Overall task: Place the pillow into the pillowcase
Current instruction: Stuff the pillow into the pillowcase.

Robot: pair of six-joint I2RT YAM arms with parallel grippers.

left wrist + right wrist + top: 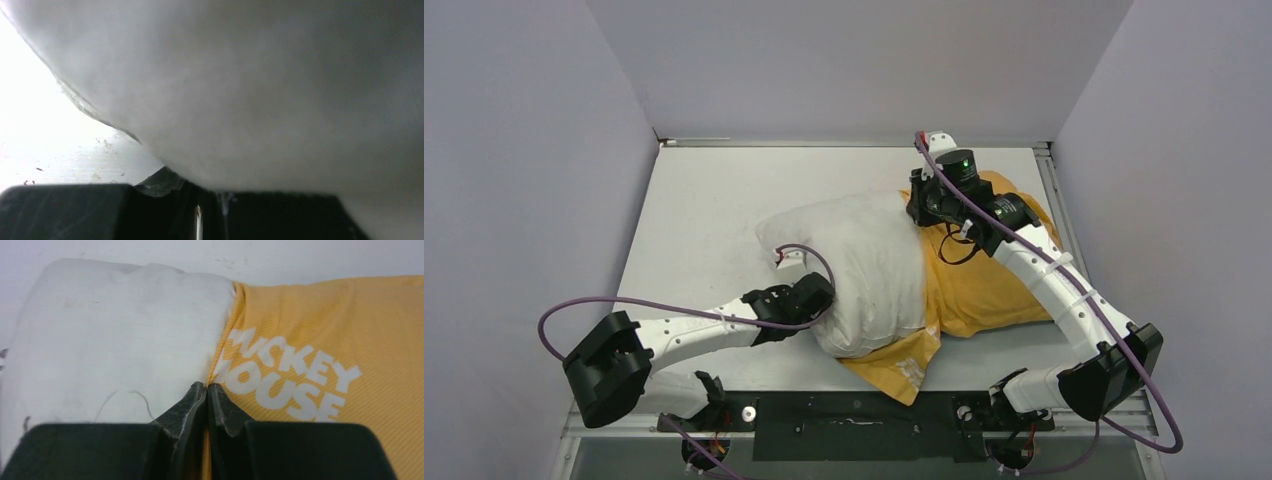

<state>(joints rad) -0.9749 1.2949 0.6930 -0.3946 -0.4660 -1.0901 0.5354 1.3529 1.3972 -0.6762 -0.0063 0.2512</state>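
Observation:
The off-white pillow [864,265] lies across the middle of the table, its right part inside the orange-yellow pillowcase [989,290]. In the right wrist view the pillow [115,335] meets the case's open edge beside the white lettering of the pillowcase [350,330]. My right gripper [206,386] is shut on that edge, with orange cloth between its jaws; from above the right gripper [921,207] sits at the far side of the opening. My left gripper [824,300] is tucked against the pillow's near left side. The pillow [260,85] fills the left wrist view, and the left gripper [212,194] is shut on a pinch of its fabric.
The grey table [704,200] is walled at the back and on both sides. A flap of the pillowcase hangs near the front edge [894,370]. Purple cables [574,305] loop off both arms, [1159,420]. The black mounting rail [854,425] runs along the near edge.

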